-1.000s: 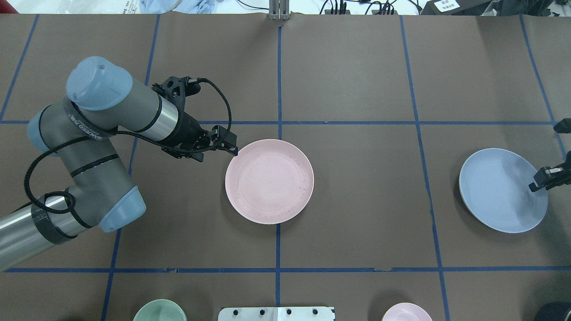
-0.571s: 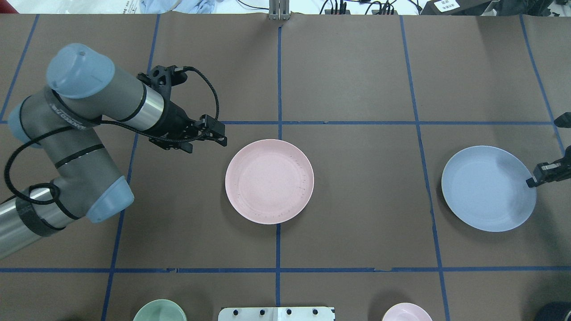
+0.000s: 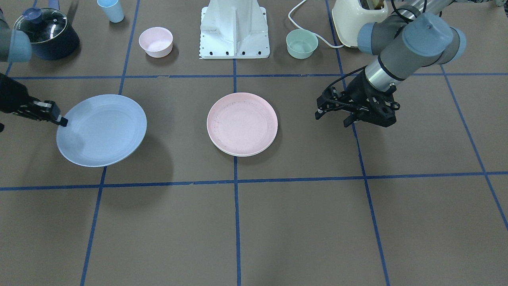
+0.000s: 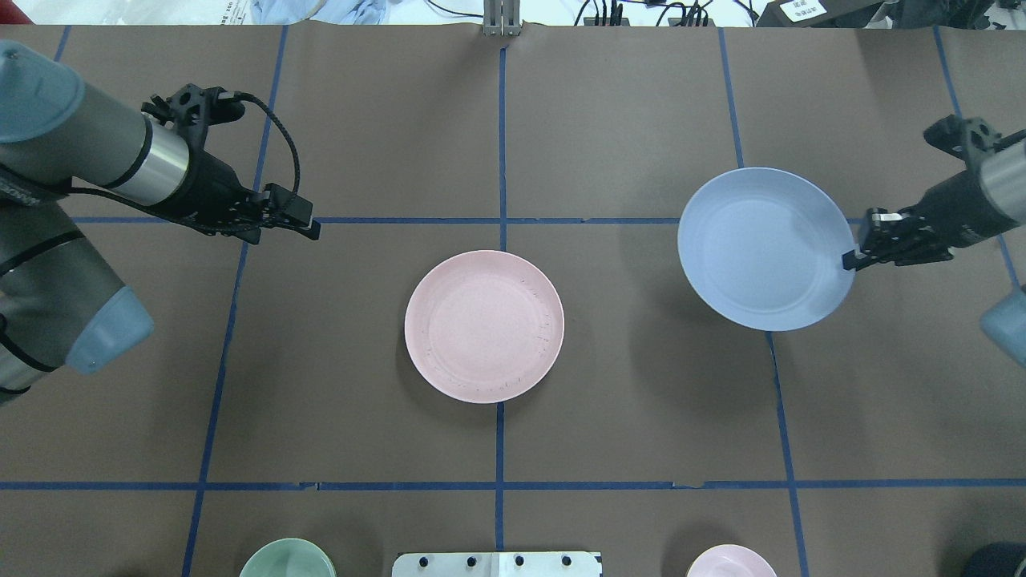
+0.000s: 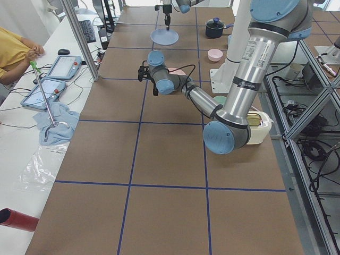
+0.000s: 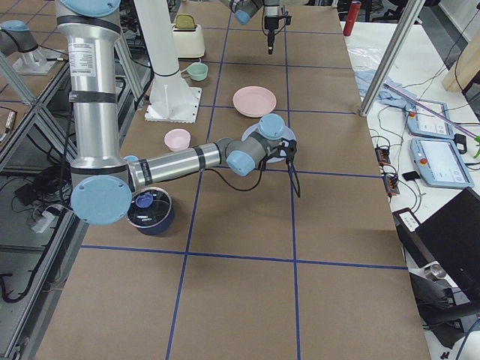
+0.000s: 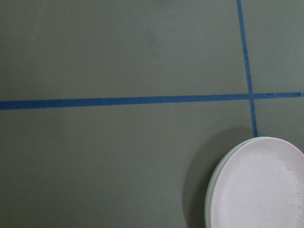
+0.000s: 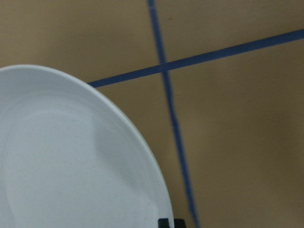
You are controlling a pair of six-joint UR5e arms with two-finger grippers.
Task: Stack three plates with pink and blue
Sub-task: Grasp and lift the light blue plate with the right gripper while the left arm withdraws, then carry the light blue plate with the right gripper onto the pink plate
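A pink plate (image 4: 483, 325) lies at the table's centre, and a second pale rim shows under it in the left wrist view (image 7: 259, 185). My left gripper (image 4: 311, 228) is open and empty, off to the plate's left and clear of it; it also shows in the front view (image 3: 318, 111). My right gripper (image 4: 851, 258) is shut on the right rim of a blue plate (image 4: 765, 248) and holds it tilted above the table, to the right of the pink plate. The blue plate fills the lower left of the right wrist view (image 8: 71, 156).
Along the robot's side stand a pink bowl (image 3: 156, 41), a green bowl (image 3: 302, 43), a dark lidded pot (image 3: 45, 33), a blue cup (image 3: 110, 10), a cream appliance (image 3: 357, 16) and the white robot base (image 3: 234, 28).
My left gripper has drawn back left, away from the pink plate's rim. My right gripper has lifted the blue plate and carried it leftward, toward the centre and the far side.
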